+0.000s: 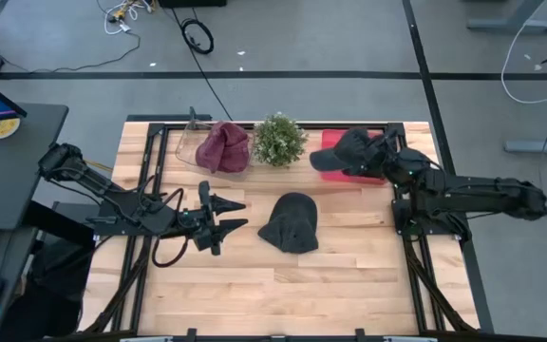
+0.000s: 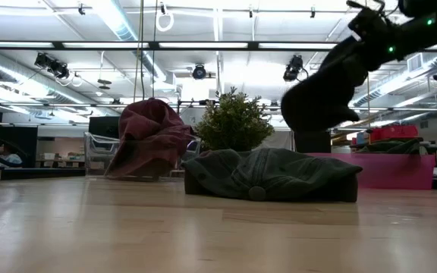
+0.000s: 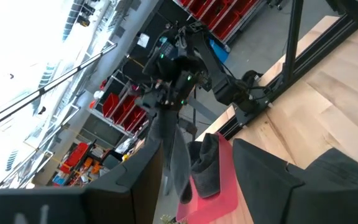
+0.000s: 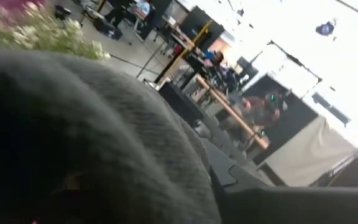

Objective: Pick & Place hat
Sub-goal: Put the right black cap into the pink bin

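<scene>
Above the pink tray, the right claw is clamped on a limp, light dark hat, pinching its soft crown fabric.

We are seeing bare wood along the near table; at the far edge the maroon hat, plant and pink tray are crowding passage, grey hat sitting mid-table.

Probably a robotics workshop: red storage bins on shelving, ceiling spotlights, floor cables.
</scene>
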Available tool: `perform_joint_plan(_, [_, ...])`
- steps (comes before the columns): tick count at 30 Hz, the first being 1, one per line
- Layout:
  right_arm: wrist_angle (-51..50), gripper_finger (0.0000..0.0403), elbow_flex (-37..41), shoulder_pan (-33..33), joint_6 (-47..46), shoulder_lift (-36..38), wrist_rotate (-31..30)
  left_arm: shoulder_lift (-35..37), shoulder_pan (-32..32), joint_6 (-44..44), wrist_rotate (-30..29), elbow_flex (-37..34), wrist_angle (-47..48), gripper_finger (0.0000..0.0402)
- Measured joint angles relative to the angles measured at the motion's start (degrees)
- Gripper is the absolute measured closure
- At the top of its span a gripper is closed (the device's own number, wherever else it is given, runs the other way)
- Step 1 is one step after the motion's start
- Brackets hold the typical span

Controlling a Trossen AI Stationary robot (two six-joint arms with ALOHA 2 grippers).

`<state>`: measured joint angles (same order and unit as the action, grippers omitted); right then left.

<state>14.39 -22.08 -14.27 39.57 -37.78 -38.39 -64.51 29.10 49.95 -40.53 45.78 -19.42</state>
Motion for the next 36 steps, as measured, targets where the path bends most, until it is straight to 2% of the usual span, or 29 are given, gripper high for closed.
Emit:
perform_joint_plan(6, [-0.28, 0.0403, 1.82, -7.42, -3.52, -0.09, 5.90, 0.00, 0.00, 0.14, 0.70, 0.00, 0.02, 0.0204])
perform_joint_plan(21, [0.17, 0.0403, 4.36, -22.14, -4.48, -0.76, 17.06, 0.00, -0.01, 0.18, 0.71, 0.00, 0.02, 0.0204])
perform_joint_plan(28, [0.56, 0.0403, 4.36, -26.84, -6.12, -6.56, 19.03, 0.00, -0.02, 0.13, 0.74, 0.00, 0.02, 0.0204])
perform_joint_plan(36, [2.86, 0.0403, 4.36, -27.62, -4.34, -13.59, 20.58, 0.00, 0.00, -0.31, 0.79, 0.00, 0.03, 0.0204])
